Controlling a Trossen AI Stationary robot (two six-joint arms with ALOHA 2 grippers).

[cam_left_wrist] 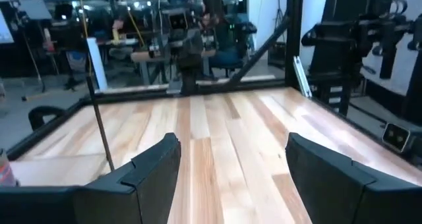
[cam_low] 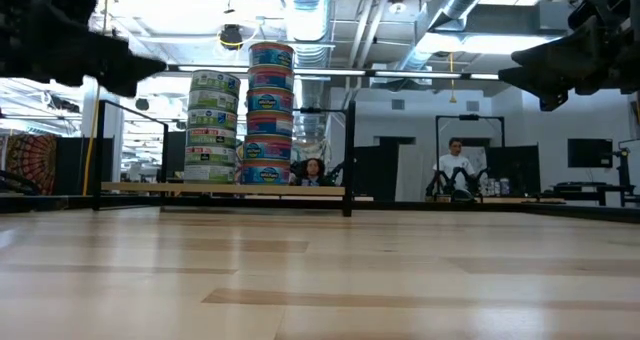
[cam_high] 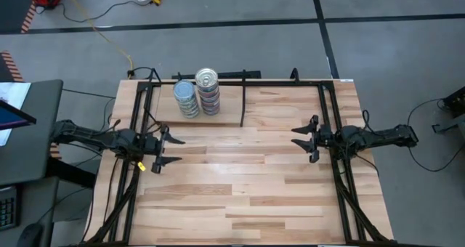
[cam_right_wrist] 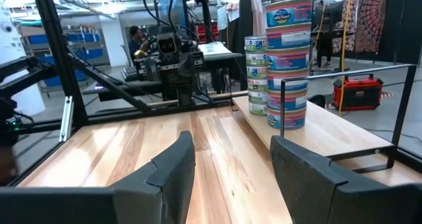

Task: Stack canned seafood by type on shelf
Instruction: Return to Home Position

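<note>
On the shelf [cam_high: 283, 105], two tin stacks [cam_high: 207, 87] stood nearer the left pincer [cam_high: 179, 150]; it and the right pincer [cam_high: 293, 136] gaped, empty.

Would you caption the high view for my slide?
Shorter can stack beside taller stack on shelf; left gripper and right gripper open.

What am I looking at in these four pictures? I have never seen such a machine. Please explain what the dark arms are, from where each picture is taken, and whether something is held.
This is a robot with two dark arms at a wooden table. One picture looks straight down, one looks level across the tabletop, and two come from cameras on the wrists. Each arm ends in a pincer; the left pincer and the right pincer are both open and hold nothing. On the shelf stand two stacks of tins: the green-label stack beside the taller pink-label stack.
</note>
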